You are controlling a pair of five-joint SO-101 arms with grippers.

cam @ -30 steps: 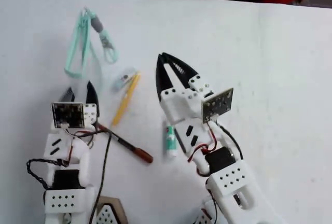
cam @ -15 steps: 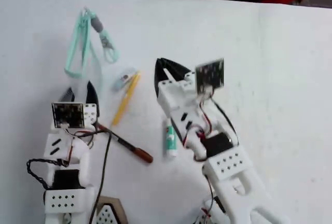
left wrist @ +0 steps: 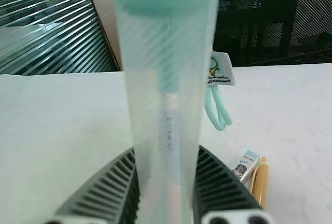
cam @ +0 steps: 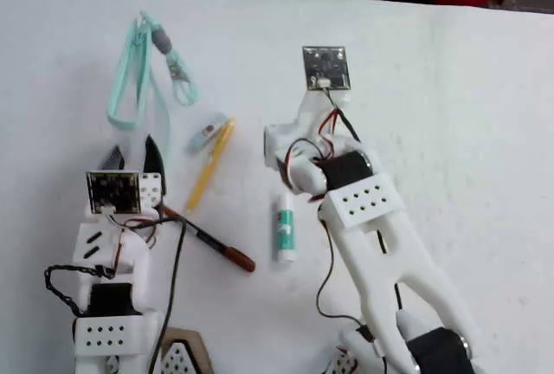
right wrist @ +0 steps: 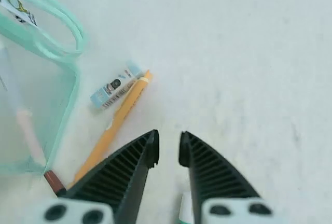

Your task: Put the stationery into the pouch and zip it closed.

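Left tool [left wrist: 166, 157] is clamped on the clear, mint-trimmed pouch [left wrist: 165, 68]. It looks thin and floppy, so the mouth may sag on you. Your right tool [right wrist: 167, 145] hangs barely parted and empty, near the glue stick [cam: 284, 231] lying on the surface [cam: 450, 80]. I'd guess that stick is light, rigid and slick, so pinch across its middle or it'll roll.
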